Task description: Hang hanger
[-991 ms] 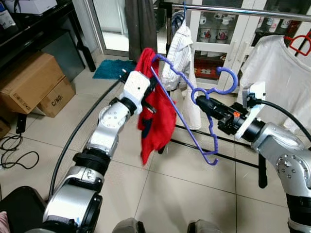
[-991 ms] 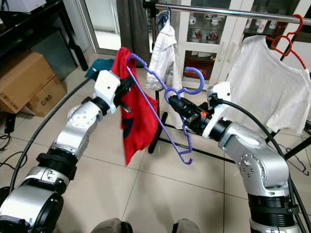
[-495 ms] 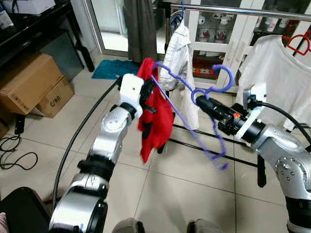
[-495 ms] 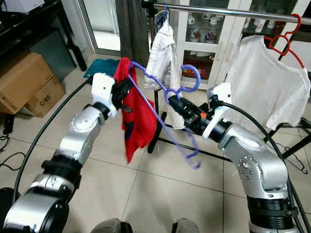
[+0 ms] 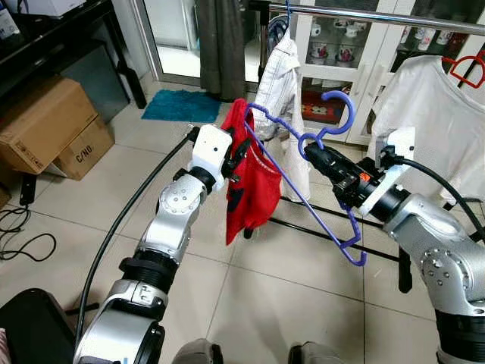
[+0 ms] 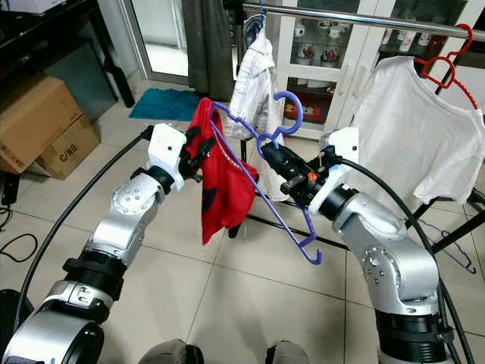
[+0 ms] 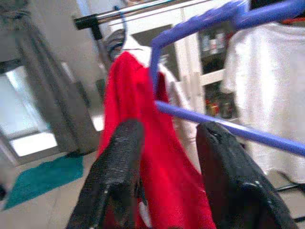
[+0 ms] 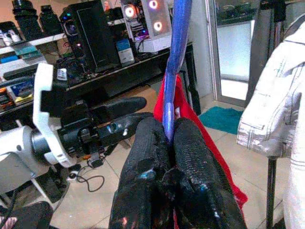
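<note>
A purple plastic hanger (image 5: 303, 193) hangs tilted in the air, its hook (image 5: 345, 106) pointing up below the metal rail (image 5: 379, 17). My right gripper (image 5: 312, 152) is shut on the hanger's neck; in the right wrist view the two fingers (image 8: 143, 157) pinch the purple stem (image 8: 177, 47). A red garment (image 5: 254, 189) is draped over the hanger's upper left shoulder. My left gripper (image 5: 241, 150) is at that shoulder, fingers (image 7: 116, 176) spread, with the red cloth (image 7: 162, 181) and the hanger's bar (image 7: 228, 129) between them.
A pale striped shirt (image 5: 280, 83) and a white T-shirt (image 5: 432, 114) on a red hanger hang from the rail. The rack's black base bars (image 5: 379, 250) cross the tiled floor. Cardboard boxes (image 5: 45, 125) stand left, a teal mat (image 5: 178, 106) lies behind, and a black cable (image 5: 121, 220) curves past.
The hanger's hook has risen towards the rail and its low end has swung right. The left gripper with the red garment has shifted a little right, closer to the right gripper.
</note>
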